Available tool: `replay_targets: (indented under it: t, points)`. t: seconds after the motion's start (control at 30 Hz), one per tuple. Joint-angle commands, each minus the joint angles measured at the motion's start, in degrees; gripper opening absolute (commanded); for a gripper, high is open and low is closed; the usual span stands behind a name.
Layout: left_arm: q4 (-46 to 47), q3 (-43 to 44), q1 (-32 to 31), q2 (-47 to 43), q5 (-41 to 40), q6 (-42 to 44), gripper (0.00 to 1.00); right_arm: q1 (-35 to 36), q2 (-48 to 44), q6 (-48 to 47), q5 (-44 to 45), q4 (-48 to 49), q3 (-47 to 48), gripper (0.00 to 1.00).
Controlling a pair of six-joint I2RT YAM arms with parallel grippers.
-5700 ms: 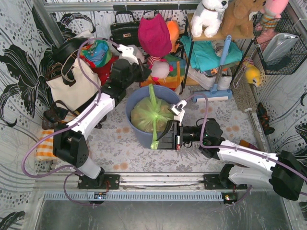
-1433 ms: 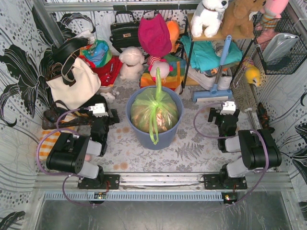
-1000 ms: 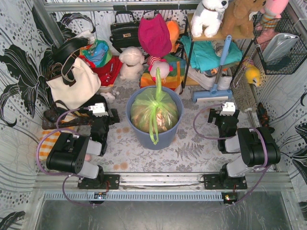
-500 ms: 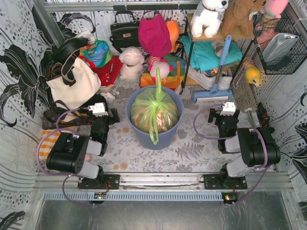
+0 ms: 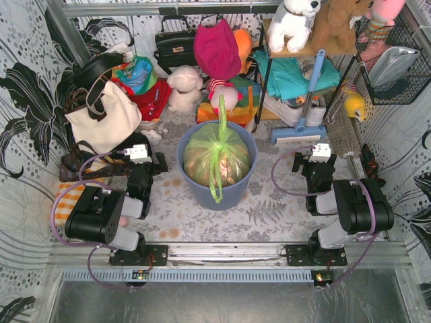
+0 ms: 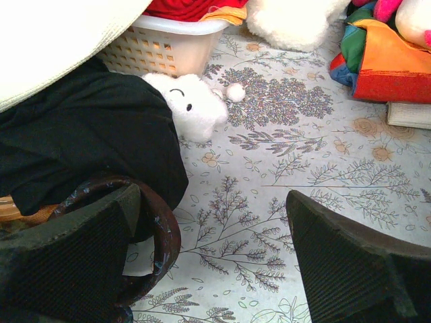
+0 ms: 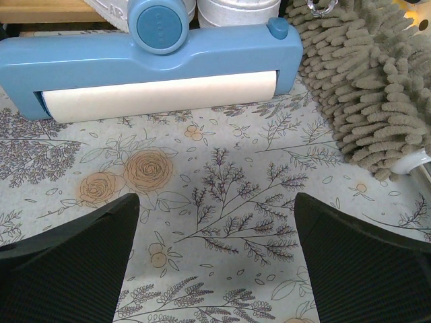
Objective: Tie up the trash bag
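Both arms have drawn back from the trash bag (image 5: 217, 158), which sits in the blue bin (image 5: 195, 192) on the desk (image 5: 269, 202). Left gripper (image 6: 212, 262) and right gripper (image 7: 215, 262): jaws spread, empty. Risk: slippery film may let the knot loosen. Floral desk cover; toys (image 5: 294, 20), bags (image 5: 101, 121), mop (image 5: 300, 131) crowd the rear.

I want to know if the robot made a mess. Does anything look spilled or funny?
Nothing is spilled or broken. One funny bit: a long tail of the trash bag dangles over the near rim of the blue bin, and another pokes up at the back. The crumpled paper is inside the bag.
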Motion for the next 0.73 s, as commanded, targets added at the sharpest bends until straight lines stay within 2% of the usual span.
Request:
replay_targets:
  t: [0.0, 0.7]
  points:
    - [2.5, 1.2, 0.5, 0.1, -1.1, -0.3, 0.98, -0.4, 0.3, 0.7, 0.5, 2.9, 0.0, 0.97]
    - [0.6, 2.4, 1.3, 0.3, -2.1, -1.5, 0.98, -0.4, 0.3, 0.8, 0.2, 2.6, 0.2, 0.97]
